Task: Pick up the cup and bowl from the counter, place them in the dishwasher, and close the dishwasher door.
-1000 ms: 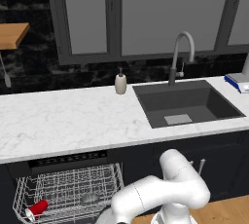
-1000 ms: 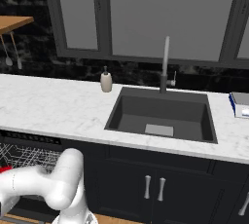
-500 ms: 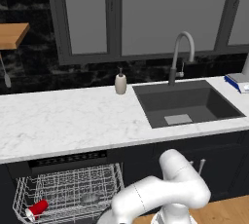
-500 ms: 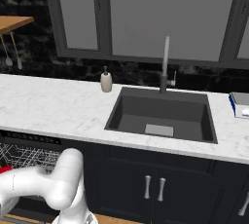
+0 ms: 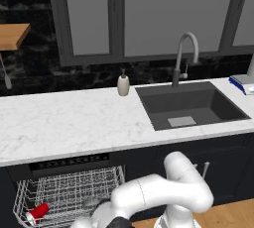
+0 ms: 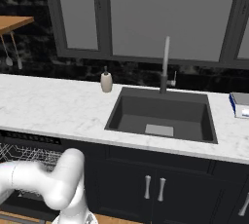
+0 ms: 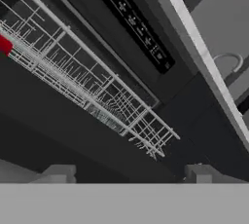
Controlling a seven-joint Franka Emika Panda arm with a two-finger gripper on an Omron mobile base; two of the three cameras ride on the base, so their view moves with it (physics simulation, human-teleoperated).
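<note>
The dishwasher (image 5: 69,165) stands open under the counter (image 5: 64,123), its white wire rack (image 5: 69,192) pulled out. The red cup (image 5: 38,212) lies on its side at the rack's front left, and its red edge (image 7: 5,44) shows in the hand view. The grey bowl (image 5: 92,202) sits in the rack to the cup's right and is a grey patch (image 7: 104,116) behind the wires in the hand view. My gripper (image 7: 129,174) hangs in front of the rack, open, with nothing between its fingertips (image 7: 58,173). The dishwasher door (image 7: 53,140) lies below the rack as a flat dark panel.
A dark sink (image 5: 191,105) with a curved faucet (image 5: 183,58) is set in the counter to the right. A beige soap dispenser (image 5: 123,84) stands by the back wall. Dark cabinets (image 6: 155,184) with silver handles are beside the dishwasher. A wooden shelf (image 5: 12,34) hangs at upper left.
</note>
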